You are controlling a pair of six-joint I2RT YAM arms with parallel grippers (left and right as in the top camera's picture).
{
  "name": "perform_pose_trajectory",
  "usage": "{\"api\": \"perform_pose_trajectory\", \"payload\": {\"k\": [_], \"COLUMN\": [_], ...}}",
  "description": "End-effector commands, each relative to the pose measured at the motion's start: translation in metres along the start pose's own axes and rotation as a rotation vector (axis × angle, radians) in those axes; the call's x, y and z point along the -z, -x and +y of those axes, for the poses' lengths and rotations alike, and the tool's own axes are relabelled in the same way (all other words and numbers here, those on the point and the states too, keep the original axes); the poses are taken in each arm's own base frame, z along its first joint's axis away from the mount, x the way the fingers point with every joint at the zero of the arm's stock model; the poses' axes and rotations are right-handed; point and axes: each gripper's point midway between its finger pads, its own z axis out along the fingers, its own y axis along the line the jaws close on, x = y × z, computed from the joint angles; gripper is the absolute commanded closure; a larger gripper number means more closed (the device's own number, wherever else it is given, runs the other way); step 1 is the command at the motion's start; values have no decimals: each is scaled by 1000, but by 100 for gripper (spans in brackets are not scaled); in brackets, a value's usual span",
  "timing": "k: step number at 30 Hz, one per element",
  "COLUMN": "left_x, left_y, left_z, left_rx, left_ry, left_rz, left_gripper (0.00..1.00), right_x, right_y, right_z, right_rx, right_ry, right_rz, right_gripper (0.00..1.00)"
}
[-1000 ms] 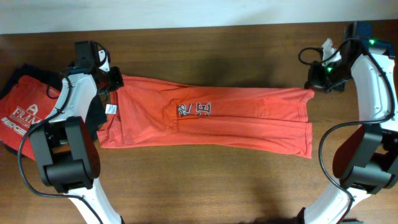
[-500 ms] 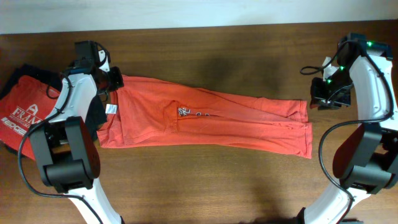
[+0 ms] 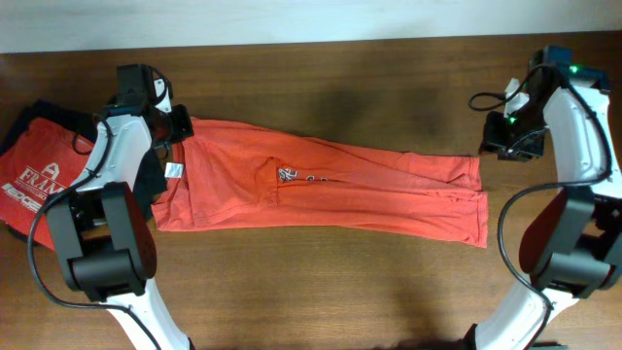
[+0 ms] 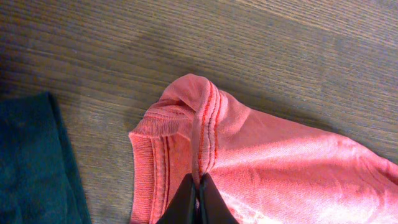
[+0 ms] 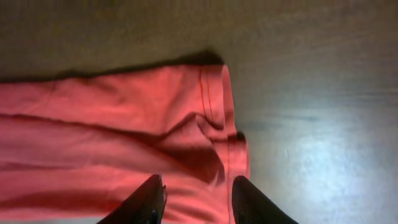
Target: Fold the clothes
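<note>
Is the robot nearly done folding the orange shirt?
Partway. The shirt lies in a long narrow strip, sides already folded in. The left end effector pinches one end; the right end effector hangs open over the other, holding nothing. The strip has not yet been folded across into a small stack.

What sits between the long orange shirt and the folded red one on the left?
The robot's left arm, seen overhead, and a dark garment, clearest in the left wrist view.

Table [image 3: 321, 292] free beside T-shirt [image 3: 369, 194]; folded red shirt [image 3: 39, 165] crowds left.
</note>
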Motion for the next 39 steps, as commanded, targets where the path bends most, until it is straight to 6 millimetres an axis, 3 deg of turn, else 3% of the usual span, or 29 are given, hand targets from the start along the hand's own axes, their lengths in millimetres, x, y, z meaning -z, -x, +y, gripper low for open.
{"api": "perform_pose_trajectory", "payload": {"k": [1, 3, 5, 13, 15, 19, 23, 27, 28, 30, 33, 36, 39], "left_x": [7, 7, 7, 7, 6, 6, 6, 6, 6, 6, 6, 6, 6], "left_y": [11, 10, 8, 7, 6, 5, 5, 5, 5, 5, 5, 5, 6], "left_z": [0, -1, 0, -1, -6, -9, -9, -9, -9, -8, -8, -8, -9], "left_rx": [8, 8, 8, 8, -1, -7, -6, -6, -6, -6, -6, -6, -6], "left_ry": [-8, -8, -7, -7, -11, -14, -14, -14, -14, -13, -13, -13, -14], "left_rz": [-27, -21, -14, -10, -9, -7, -7, -7, -7, -5, -5, -5, -8], "left_gripper": [95, 95, 95, 94, 94, 94, 94, 95, 95, 95, 94, 94, 94], "right_x": [-41, -62, -77, -89, -94, -99, -97, -91, -85, -72, -50, -52, -64], "right_y": [-10, -14, -19, -5, -4, 23, 49, 60, 60, 58, 42, 20, 13], "right_z": [3, 3, 3, 5, 4, 3, 7, 8, 13, 19, 9, -1, -10], "right_rx": [-26, -33, -54, -103, -105, -107, -117, -108, -72, 4, -10, -50, -54], "right_ry": [46, 59, 67, 85, 85, 91, 123, 132, 163, 203, 194, 178, 133], "right_rz": [93, 130, 167, 121, 107, -7, -110, -147, -146, -138, -76, 16, 34], "right_gripper": [59, 66, 67, 70, 77, 92, 94, 95, 93, 76, 66, 60, 55]}}
